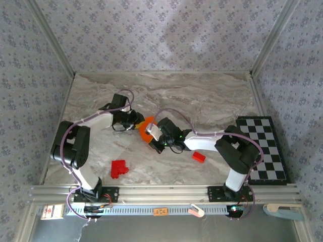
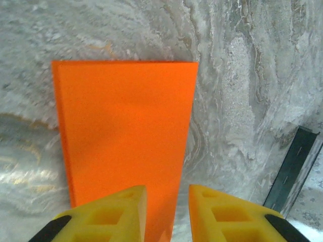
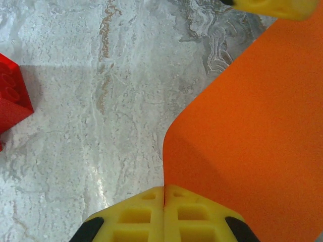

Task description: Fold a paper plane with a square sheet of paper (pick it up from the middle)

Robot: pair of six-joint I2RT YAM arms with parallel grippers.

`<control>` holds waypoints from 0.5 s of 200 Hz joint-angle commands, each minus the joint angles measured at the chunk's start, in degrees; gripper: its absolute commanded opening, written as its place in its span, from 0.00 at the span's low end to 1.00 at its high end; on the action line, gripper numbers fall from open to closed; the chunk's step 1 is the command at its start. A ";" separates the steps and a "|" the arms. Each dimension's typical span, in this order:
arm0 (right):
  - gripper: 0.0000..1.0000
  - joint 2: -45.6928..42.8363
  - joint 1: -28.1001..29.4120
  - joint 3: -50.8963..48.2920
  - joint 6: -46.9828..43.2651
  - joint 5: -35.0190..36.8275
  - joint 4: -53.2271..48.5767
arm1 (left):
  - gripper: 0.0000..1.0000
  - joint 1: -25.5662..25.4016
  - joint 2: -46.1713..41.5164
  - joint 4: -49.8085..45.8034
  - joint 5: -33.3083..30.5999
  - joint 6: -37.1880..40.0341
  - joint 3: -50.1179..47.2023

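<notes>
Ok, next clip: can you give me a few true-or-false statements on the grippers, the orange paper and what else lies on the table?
1. The right gripper is closed on the edge of the orange paper. True.
2. The left gripper is pressed shut. False: its jaws stand apart, and the paper shows in the gap.
3. Something red rests on the paper. False: the red blocks lie on the marble table, apart from it.
4. The chequered board lies at the table's right side. True.
</notes>
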 commanded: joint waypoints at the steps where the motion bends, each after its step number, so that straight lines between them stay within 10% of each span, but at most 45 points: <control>1: 0.00 1.47 -0.28 1.92 3.90 -2.82 -1.08 | 0.26 -1.44 3.78 -2.30 -0.29 3.05 3.61; 100: 0.00 3.31 -2.05 3.98 10.07 -1.49 -2.29 | 0.11 -2.40 15.22 -12.19 -4.50 10.18 10.73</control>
